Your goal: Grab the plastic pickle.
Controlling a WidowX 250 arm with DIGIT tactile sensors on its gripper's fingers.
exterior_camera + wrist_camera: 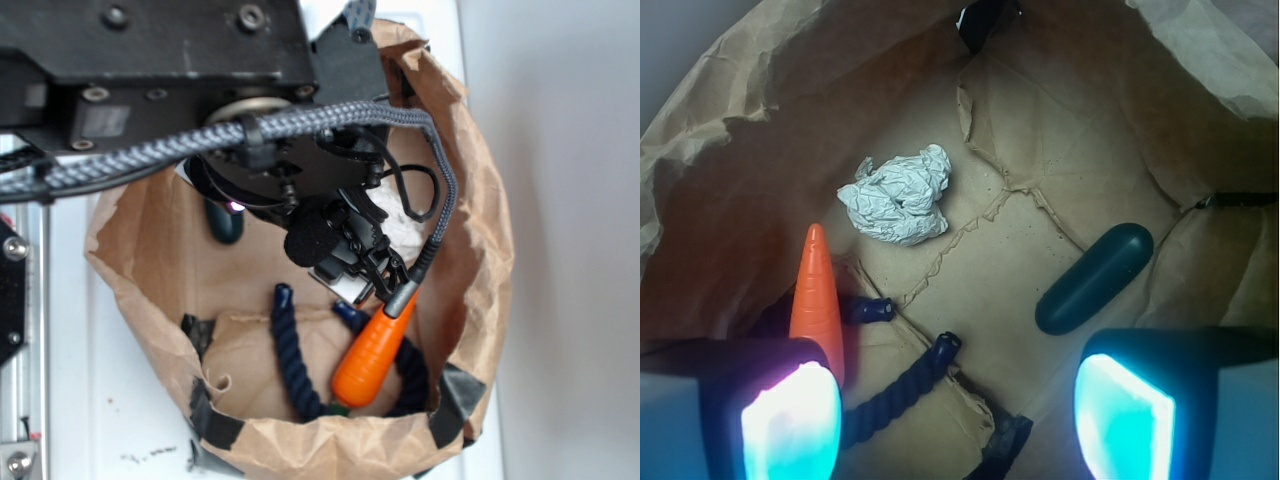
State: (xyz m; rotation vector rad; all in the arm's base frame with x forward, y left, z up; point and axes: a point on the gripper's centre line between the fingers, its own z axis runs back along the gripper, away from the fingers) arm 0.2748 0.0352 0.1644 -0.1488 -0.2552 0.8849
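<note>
Black arm (150, 60) with silver screws; grey braided cable (200, 140); gripper (958, 415) finger pads (790, 425) glowing cyan.

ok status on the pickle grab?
Gripper open, above the bag floor, holding nothing. Pickle lying free, just ahead of the right-side finger. Carrot, rope and paper wad off to the other side, not blocking.
</note>
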